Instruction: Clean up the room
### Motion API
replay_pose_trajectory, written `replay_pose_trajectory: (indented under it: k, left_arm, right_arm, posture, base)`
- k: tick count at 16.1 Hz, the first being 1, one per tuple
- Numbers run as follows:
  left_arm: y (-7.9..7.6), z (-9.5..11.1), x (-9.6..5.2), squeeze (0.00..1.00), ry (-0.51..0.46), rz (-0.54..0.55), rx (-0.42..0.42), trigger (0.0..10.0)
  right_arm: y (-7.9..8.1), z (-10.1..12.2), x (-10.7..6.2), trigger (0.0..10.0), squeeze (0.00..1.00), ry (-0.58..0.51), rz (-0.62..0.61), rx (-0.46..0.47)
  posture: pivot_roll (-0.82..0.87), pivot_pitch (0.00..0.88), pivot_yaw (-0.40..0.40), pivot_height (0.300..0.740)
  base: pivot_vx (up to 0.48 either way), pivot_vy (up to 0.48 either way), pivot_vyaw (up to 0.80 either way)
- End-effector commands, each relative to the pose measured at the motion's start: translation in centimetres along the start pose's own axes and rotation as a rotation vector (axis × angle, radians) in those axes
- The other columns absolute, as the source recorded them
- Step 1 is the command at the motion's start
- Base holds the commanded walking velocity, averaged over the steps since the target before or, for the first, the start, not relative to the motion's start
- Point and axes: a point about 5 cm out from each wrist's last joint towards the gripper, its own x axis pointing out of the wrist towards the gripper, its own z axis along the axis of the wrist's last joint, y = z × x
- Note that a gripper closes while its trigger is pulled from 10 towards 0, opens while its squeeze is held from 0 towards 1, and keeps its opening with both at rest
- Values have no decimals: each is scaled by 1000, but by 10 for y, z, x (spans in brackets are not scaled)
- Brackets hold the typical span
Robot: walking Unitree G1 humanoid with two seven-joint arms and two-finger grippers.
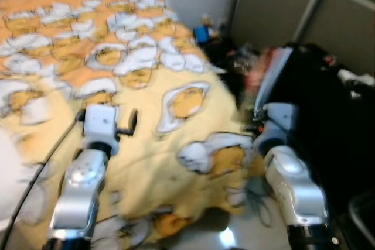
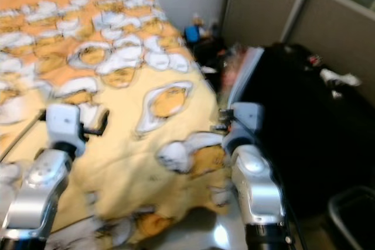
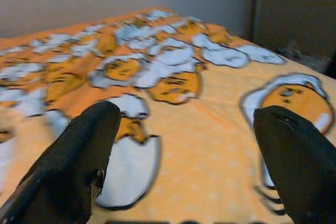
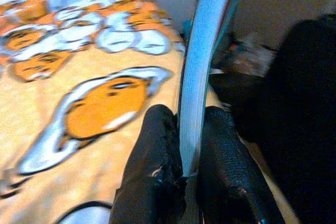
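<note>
The head views are blurring, so fine detail is lost. A bed [image 1: 146, 86] is lying across the scene from the 9 o'clock side to the centre, wearing a yellow-orange blanket [image 3: 210, 145] printed with egg-yolk cartoon figures.

The left claw [image 3: 184, 145] is hovering over the blanket at about 8 o'clock in the head views, its two black fingers [image 3: 79, 150] standing wide apart with nothing between them.

The right claw [image 4: 181, 150] is sitting at about 4 o'clock, at the bed's right edge, and is pinching a thin, flat, light-blue object [image 4: 202, 72], apparently a book or folder, though I cannot tell which. Both pads are pressing on its lower edge, and the object is standing nearly upright, rising away from the claw towards 12 o'clock. In the left eye view the same pale panel [image 1: 270, 80] is showing above the right wrist, tilting slightly.

To the right of the bed, from 1 to 4 o'clock, a large dark mass [image 1: 328, 115] is lying; its nature is unclear. A small blue item [image 1: 202, 32] is resting by the wall near 12 o'clock, beside blurred clutter [image 1: 249, 60].
</note>
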Motion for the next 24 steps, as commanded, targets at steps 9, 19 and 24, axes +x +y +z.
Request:
replay_pose_trajectory:
  k: [9, 19, 24]
  left_arm:
    - [0, 6, 8, 0, -16, -15, 12, 10000]
    - [-1, 3, 2, 0, -6, -16, 16, 10000]
    - [-1, 2, -2, 0, 3, -14, 12, 10000]
  right_arm:
    - [-11, 10, -2, 10000, 0, -76, -106, 48]
    - [-4, 2, -8, 10000, 0, -49, -87, 35]
    - [-3, 1, -9, 10000, 0, -43, -89, 36]
  posture:
    - [40, 0, 19, 740]
    - [56, 0, -2, 740]
    - [64, 0, -9, 740]
  base:
    - [0, 413, 0]
    - [0, 402, 0]
    - [0, 393, 0]
